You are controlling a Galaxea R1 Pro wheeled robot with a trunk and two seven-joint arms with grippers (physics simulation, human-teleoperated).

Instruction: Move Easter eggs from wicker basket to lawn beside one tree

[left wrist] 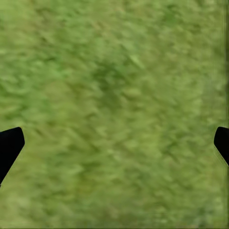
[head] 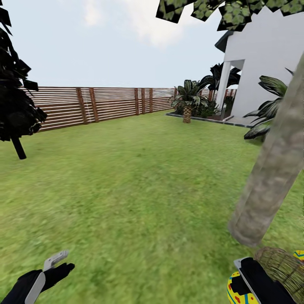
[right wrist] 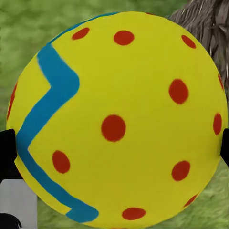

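Right claw [head: 241,283] is clamping one Easter egg [right wrist: 117,119]: the right wrist view is showing the yellow shell with red dots and a blue zigzag sitting between the dark fingertips [right wrist: 7,145], one pad on each side. In the head view that same egg [head: 236,291] is peeking out just below and beside the claw.

Wicker basket [head: 280,266] is sitting on the lawn [head: 139,181] just beside the right claw, on its outer side. A second egg [head: 299,254] is showing at the basket's far edge; can't tell whether it's inside or lying on the grass behind. Third egg: can't place it from here.

Tree [head: 274,169] trunk is rising just beyond the right claw and basket, close by.

Left claw [head: 57,264] is hanging low over bare grass, well apart from the right claw and the basket. Fingers [left wrist: 10,145] are spread wide in the left wrist view, nothing between them.

Progress, my read: one egg is out of the basket and in hand, not yet set down. No egg is clearly lying on the grass by the trunk. So roughly early-to-mid stage: this egg needs placing beside the tree, then the remaining ones need pulling out and placing by the same trunk. With the basket this close to the tree, carries should be short.
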